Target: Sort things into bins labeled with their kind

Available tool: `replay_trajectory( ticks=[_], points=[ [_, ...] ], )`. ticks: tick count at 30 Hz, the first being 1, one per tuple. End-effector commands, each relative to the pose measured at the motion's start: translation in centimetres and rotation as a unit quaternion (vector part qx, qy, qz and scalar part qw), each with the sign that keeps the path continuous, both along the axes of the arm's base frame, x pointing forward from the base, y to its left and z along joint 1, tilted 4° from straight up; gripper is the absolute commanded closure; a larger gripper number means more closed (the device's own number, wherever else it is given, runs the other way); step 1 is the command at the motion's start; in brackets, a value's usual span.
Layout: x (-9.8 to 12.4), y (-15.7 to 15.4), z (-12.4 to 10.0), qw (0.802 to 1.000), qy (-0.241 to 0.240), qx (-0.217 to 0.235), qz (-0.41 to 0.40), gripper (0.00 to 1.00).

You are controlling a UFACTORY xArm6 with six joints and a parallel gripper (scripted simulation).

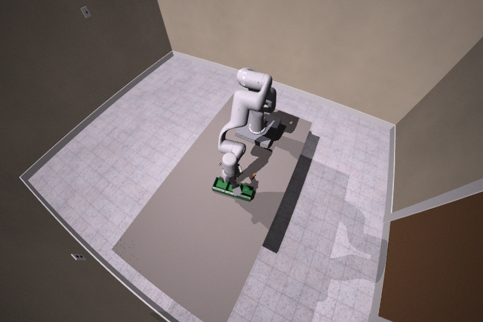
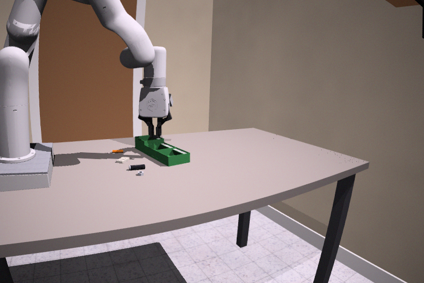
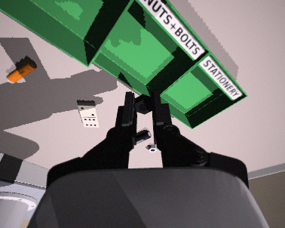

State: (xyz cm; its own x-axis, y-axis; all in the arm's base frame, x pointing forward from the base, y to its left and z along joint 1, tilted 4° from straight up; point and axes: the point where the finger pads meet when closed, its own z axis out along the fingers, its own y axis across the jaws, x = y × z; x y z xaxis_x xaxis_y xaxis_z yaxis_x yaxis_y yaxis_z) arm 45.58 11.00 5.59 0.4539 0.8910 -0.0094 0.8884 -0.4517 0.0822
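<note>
A green row of three bins [image 2: 178, 159] [image 1: 219, 189] [image 3: 62, 35] stands on the table. The middle bin's label [image 3: 179, 35] reads NUTS+BOLTS and the end bin's label [image 3: 222, 78] reads STATIONERY; the third label is out of view. My gripper [image 3: 143, 103] [image 2: 155, 135] is shut on a small dark piece [image 3: 142, 106] and holds it just above the row's near wall, by the middle bin. On the table behind it lie a black cylinder [image 3: 143, 134] [image 2: 137, 166], a silver nut [image 3: 152, 148] [image 2: 139, 173], a white domino [image 3: 88, 115] [image 2: 122, 159] and an orange cylinder [image 3: 21, 69] [image 2: 117, 150] [image 1: 253, 175].
The robot base [image 2: 23, 170] [image 1: 255, 135] stands at the table's far end, behind the loose things. The table [image 2: 239, 170] stretches well beyond the bins. Its edges drop to a tiled floor.
</note>
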Motion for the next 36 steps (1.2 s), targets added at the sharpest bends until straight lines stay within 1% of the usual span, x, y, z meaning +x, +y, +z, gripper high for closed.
replay_trajectory(
  ticks=[1, 3, 5, 6, 12, 20, 22, 23, 24, 25, 36],
  points=[
    [1.51, 1.83, 0.06, 0.997, 0.004, -0.003, 0.078, 1.00],
    [1.51, 1.83, 0.06, 0.994, 0.004, -0.005, 0.107, 1.00],
    [1.51, 1.83, 0.06, 0.994, 0.004, -0.005, 0.107, 1.00],
    [1.51, 1.83, 0.06, 0.989, 0.006, -0.009, 0.148, 1.00],
    [1.52, 1.85, 0.05, 0.975, 0.009, -0.017, 0.223, 1.00],
    [1.50, 1.87, 0.05, 0.944, 0.016, -0.023, 0.328, 1.00],
    [1.50, 1.87, 0.05, 0.944, 0.016, -0.023, 0.328, 1.00],
    [1.50, 1.87, 0.05, 0.930, 0.019, -0.022, 0.366, 1.00],
    [1.50, 1.87, 0.05, 0.926, 0.020, -0.022, 0.376, 1.00],
    [1.49, 1.87, 0.05, 0.923, 0.021, -0.021, 0.383, 1.00],
    [1.50, 1.85, 0.05, 0.923, 0.021, -0.021, 0.383, 1.00]
  ],
)
